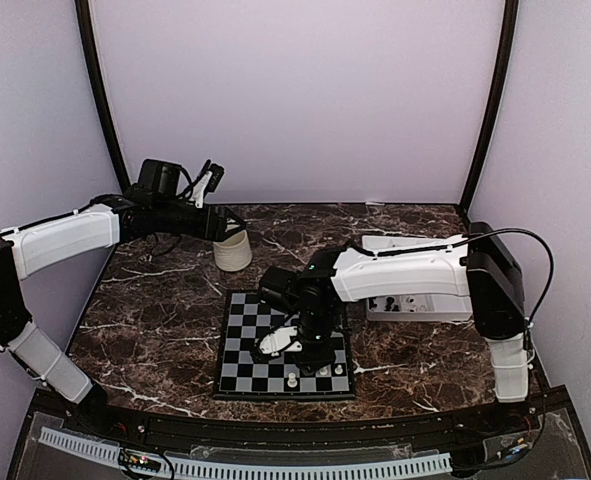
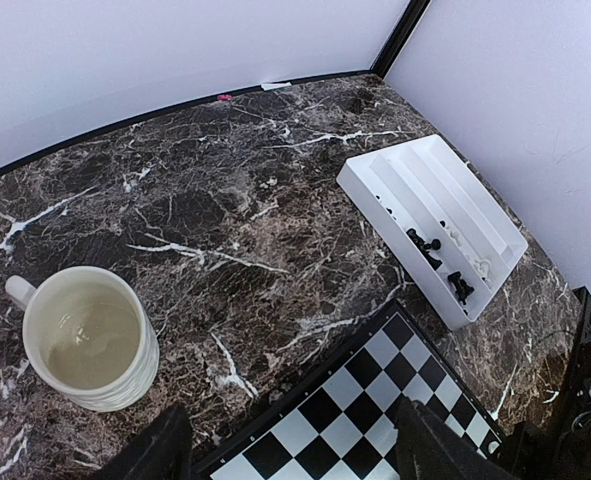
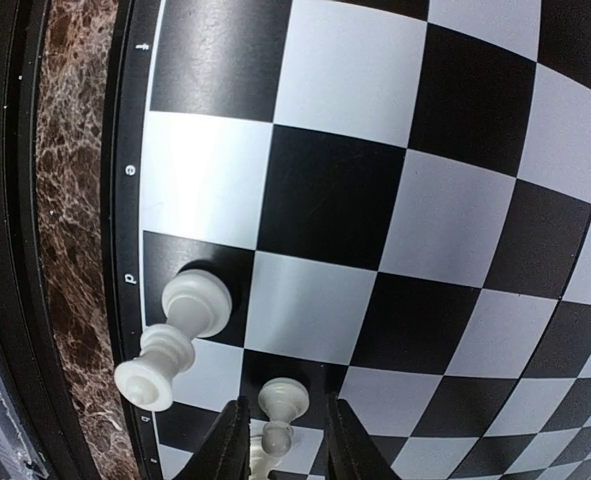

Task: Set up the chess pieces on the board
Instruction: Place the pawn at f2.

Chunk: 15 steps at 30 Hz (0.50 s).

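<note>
Chess pieces are few on the board. At its near edge a taller white piece stands on a dark square by the rim. Just beside it a white pawn sits between the fingers of the right claw, which is narrow around it; whether the pads actually press it I cannot tell. Here lies the risk, to my mind: the neighbour is so close that a claw opening or lifting askew could clip it and tip it. So small a pawn could also cling to a finger and topple or slide off its square. Farther out, black pieces wait in the white tray on the worktop, off the board's right side. The left claw hangs wide and empty over the board's far-left corner, near a cup.
</note>
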### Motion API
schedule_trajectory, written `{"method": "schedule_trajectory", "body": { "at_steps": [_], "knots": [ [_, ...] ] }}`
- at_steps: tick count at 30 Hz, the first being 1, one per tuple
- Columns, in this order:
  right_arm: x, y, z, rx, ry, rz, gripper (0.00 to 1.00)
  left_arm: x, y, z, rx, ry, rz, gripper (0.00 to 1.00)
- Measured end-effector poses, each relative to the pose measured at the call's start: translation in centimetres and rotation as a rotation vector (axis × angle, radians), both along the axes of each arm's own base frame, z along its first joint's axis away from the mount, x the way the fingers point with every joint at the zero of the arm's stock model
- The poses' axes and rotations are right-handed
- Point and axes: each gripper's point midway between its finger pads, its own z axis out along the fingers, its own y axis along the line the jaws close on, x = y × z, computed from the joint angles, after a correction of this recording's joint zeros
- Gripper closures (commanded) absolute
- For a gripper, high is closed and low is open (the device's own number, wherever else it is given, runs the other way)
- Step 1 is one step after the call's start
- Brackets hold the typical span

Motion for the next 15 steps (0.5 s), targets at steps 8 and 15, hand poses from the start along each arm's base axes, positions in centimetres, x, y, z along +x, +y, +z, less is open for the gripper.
{"method": "schedule_trajectory", "body": {
  "at_steps": [8,15],
  "knots": [
    [0.6,-0.2,0.2,-0.003,-0.025,-0.004,0.63,0.0,0.0,0.0,0.0,0.0,0.0,0.27],
    [4.9,-1.6,6.1,0.134,-0.083,-0.112,0.6,0.0,0.0,0.0,-0.002,-0.001,-0.002,0.28]
  ]
}}
